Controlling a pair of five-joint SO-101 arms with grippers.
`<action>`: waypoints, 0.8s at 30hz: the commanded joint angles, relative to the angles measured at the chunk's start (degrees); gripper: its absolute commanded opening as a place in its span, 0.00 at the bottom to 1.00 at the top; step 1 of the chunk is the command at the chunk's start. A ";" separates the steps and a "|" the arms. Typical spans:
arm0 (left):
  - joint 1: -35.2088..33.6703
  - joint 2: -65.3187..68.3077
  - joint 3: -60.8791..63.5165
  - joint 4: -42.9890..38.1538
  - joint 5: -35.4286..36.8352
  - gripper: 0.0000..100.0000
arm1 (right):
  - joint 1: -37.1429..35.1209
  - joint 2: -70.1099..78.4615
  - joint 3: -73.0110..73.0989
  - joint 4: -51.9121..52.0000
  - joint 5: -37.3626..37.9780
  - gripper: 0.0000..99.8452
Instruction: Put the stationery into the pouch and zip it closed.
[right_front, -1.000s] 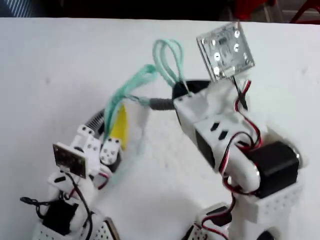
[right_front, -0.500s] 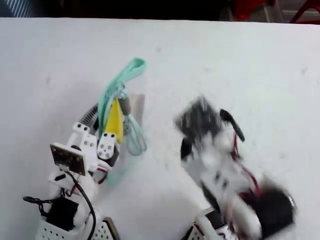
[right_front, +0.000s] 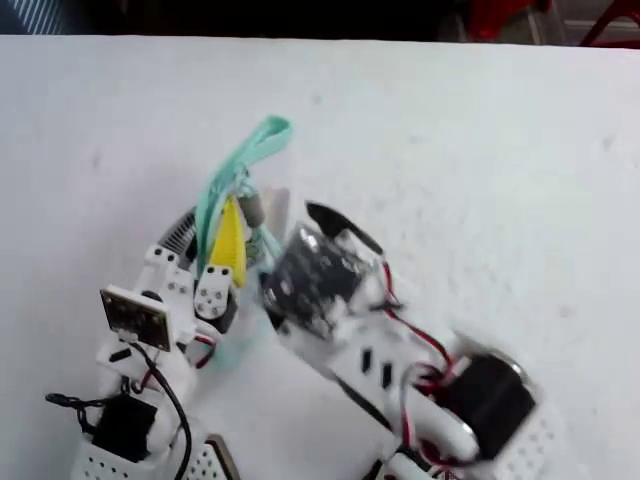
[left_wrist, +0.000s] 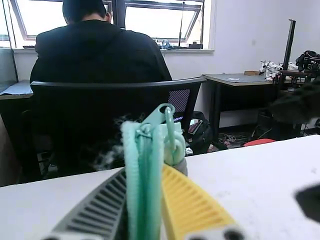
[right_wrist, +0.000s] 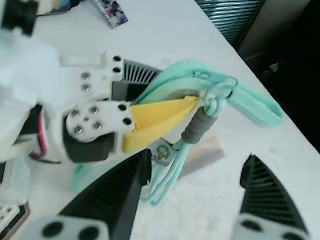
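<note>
High view — left end effector (right_front: 208, 240) grips pouch (right_front: 240, 165), its long axis running straight away — right end effector (right_wrist: 197, 159) splayed

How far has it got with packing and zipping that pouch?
Done: hard to say; I cannot see whether anything is inside the mint-green-edged pouch, or how far it is zipped. In hand: the left gripper is clamped on the pouch's edge, while the open right gripper hovers by its mint cord with the grey bead. Left: probably pulling that cord to finish zipping.
</note>
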 joint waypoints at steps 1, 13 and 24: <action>-0.48 -0.04 -0.53 0.35 0.09 0.02 | 1.98 1.89 -0.09 -5.85 -2.90 0.27; -0.48 -0.04 -0.53 0.35 0.09 0.02 | 3.47 12.97 -0.26 -12.97 -3.69 0.27; -0.48 -0.04 -0.62 0.35 0.09 0.02 | 3.30 15.34 0.35 -17.10 -8.26 0.27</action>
